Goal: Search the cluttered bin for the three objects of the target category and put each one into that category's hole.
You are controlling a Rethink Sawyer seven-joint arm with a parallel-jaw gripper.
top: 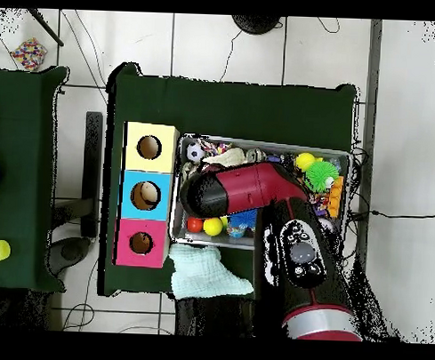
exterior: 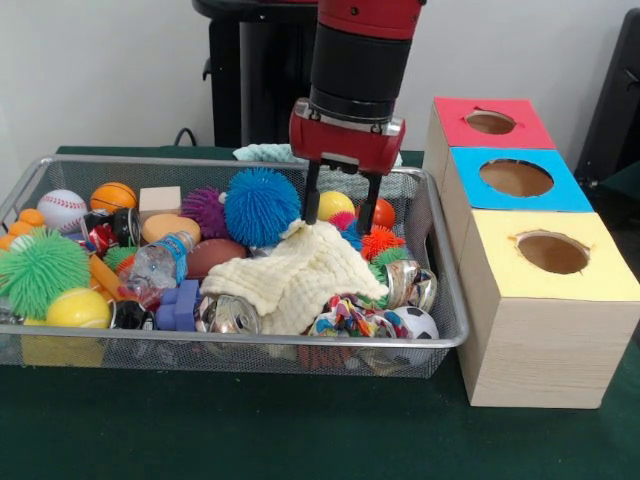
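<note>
The wire mesh bin (exterior: 452, 338) is full of balls, toys and cans. My gripper (exterior: 338, 224) is open and hangs inside the bin, with its fingertips (exterior: 309, 215) just above the top edge of a cream knitted cloth (exterior: 295, 280) that covers the middle of the pile. An eyeless blue spiky ball (exterior: 260, 205) lies just left of the gripper. No soft toy creature with a face shows in either view. The red-surround hole (exterior: 490, 122) is on the farthest box to the right, and also shows in the overhead view (top: 140, 243). In the overhead view my arm (top: 247, 193) hides the gripper and much of the bin (top: 346, 156).
Blue-surround (exterior: 515, 178) and yellow-surround (exterior: 552, 252) holes sit nearer along the box row. A green spiky ball (exterior: 40, 270), a baseball (exterior: 62, 208), a plastic bottle (exterior: 160, 262), cans (exterior: 225, 315) and a small soccer ball (exterior: 418, 322) fill the bin. A mint cloth (top: 204, 271) lies behind the bin.
</note>
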